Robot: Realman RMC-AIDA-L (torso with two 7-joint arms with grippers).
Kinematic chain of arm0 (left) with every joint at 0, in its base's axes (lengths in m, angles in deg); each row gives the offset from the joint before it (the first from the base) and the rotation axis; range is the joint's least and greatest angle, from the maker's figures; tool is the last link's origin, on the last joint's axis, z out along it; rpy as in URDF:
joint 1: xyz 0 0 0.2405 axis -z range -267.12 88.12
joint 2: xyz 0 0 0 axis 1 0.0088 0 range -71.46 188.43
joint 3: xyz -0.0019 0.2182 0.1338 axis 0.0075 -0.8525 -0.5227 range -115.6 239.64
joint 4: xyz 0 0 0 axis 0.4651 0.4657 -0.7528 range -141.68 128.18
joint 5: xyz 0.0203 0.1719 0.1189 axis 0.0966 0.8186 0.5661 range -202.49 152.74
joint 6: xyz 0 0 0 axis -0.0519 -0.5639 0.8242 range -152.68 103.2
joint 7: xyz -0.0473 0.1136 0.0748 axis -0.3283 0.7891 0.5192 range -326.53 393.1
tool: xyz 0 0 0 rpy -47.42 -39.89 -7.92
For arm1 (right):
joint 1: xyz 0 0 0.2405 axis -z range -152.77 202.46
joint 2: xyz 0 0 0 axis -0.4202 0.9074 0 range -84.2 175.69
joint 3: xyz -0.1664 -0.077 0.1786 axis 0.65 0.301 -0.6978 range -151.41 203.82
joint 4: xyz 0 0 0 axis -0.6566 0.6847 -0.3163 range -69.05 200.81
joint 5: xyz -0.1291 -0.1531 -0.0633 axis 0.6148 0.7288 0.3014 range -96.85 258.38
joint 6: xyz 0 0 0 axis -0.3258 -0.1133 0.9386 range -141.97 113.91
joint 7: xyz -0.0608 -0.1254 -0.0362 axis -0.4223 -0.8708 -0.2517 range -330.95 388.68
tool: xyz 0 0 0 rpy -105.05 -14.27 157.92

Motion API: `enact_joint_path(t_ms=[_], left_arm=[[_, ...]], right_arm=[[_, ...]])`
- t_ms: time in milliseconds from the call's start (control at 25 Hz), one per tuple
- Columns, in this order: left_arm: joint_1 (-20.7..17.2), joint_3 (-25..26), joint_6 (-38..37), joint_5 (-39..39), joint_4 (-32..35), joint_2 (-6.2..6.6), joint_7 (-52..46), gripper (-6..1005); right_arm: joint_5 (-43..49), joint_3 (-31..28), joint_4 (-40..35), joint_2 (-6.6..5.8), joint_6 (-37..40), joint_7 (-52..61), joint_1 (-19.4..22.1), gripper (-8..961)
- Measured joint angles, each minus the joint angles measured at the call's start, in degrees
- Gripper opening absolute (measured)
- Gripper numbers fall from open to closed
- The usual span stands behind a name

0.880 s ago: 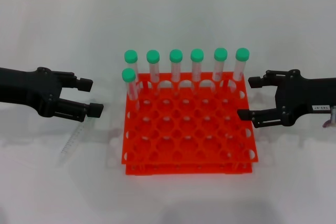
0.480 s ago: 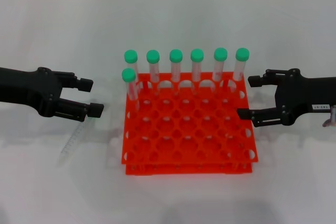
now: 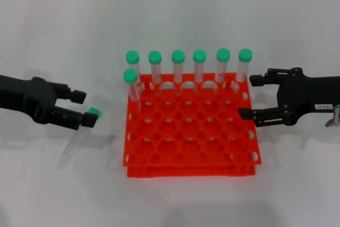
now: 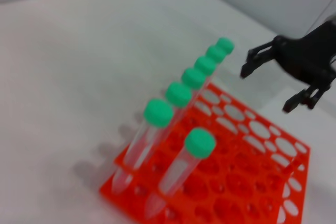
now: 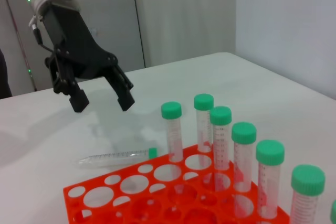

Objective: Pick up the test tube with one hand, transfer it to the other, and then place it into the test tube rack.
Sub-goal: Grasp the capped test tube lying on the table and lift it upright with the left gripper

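Observation:
The test tube (image 3: 79, 135) lies flat on the white table, left of the orange-red test tube rack (image 3: 186, 170), its green cap toward the rack. My left gripper (image 3: 83, 108) is open, hovering just behind the cap end without touching it. In the right wrist view this gripper (image 5: 102, 102) hangs above the lying test tube (image 5: 115, 157). My right gripper (image 3: 250, 98) is open at the rack's right side, with a white label on its body. In the left wrist view it (image 4: 268, 89) sits beyond the rack (image 4: 294, 153).
Several green-capped tubes (image 3: 178, 70) stand upright in the rack's back row, and one more (image 3: 131, 84) stands at the left end of the second row. The rack's other holes are unfilled. Bare white table surrounds the rack.
My left gripper has drawn back to the left and slightly down, uncovering the lying tube's green cap. The right gripper has barely moved.

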State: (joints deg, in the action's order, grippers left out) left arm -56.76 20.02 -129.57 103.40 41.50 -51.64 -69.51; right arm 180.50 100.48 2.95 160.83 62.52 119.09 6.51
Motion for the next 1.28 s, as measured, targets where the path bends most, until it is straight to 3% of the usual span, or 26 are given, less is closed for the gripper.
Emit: enact_joint_path(t_ms=[560, 880, 1280], left_arm=[[4.55, 0.00, -0.89, 17.76, 0.52, 2.23, -13.61, 871], [6.55, -0.16, -1.34, 26.94, -0.19, 1.65, -15.76, 860], [9.52, -3.29, -1.15, 27.95, -1.19, 1.05, -16.36, 849]], right_arm=[[-1.09, 0.00, 0.00, 0.05, -0.07, 0.00, -0.89, 838], [-1.75, 0.16, 0.00, 0.05, 0.10, -0.03, -1.14, 838], [-1.80, 1.02, 0.00, 0.14, 0.33, 0.16, -1.70, 838]])
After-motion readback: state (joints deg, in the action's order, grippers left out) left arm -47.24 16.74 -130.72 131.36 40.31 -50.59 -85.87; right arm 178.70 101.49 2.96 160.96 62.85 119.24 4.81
